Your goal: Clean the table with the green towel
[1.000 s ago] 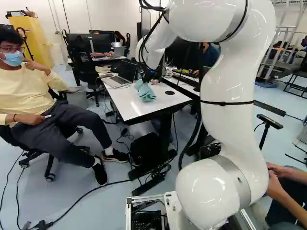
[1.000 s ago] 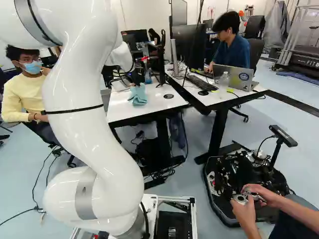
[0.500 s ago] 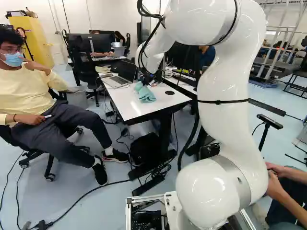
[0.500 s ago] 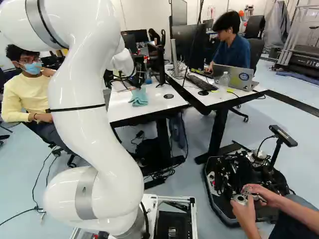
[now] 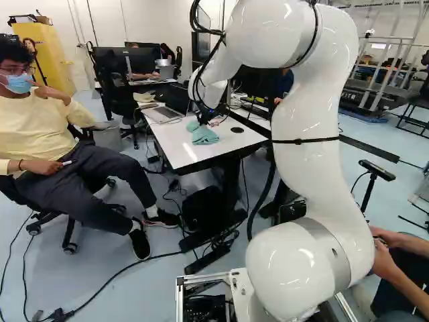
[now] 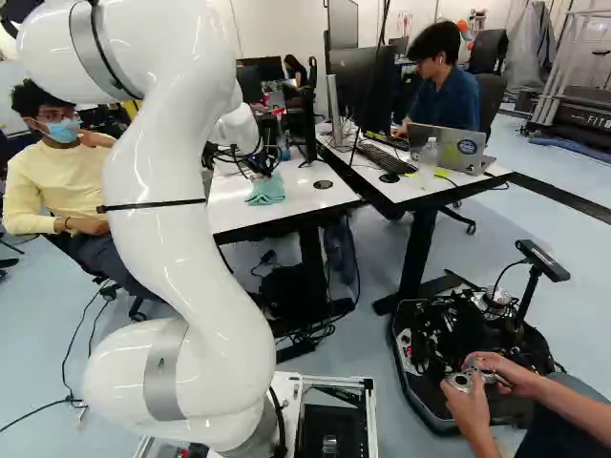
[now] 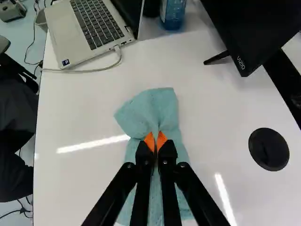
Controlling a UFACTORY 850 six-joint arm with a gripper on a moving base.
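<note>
1. We see the white jointed robot arm (image 5: 308,154) reaching out over the white rectangular table with dark edges (image 5: 179,151).
2. At its end is the black two-finger gripper (image 6: 265,174), low above this table.
3. In the wrist view, the jaws of the gripper (image 7: 155,140) are almost fully closed, and their orange pads (image 7: 162,140) press a thin raised fold of cloth from two sides.
4. This cloth is the soft blue-green towel (image 7: 153,106) (we would call its colour more like turquoise). We find it on the table top, partly ahead of the fingers and partly under them, crumpled along the middle.
5. Beside the towel, well apart, we notice the round black disc (image 7: 269,149) in the table top.
6. Farther ahead of the gripper there are the open silver laptop (image 7: 59,35) with a pale cable (image 7: 94,69), the clear blue bottle (image 7: 174,14) and the black flat screen (image 7: 256,30). None of them touches the towel.
</note>
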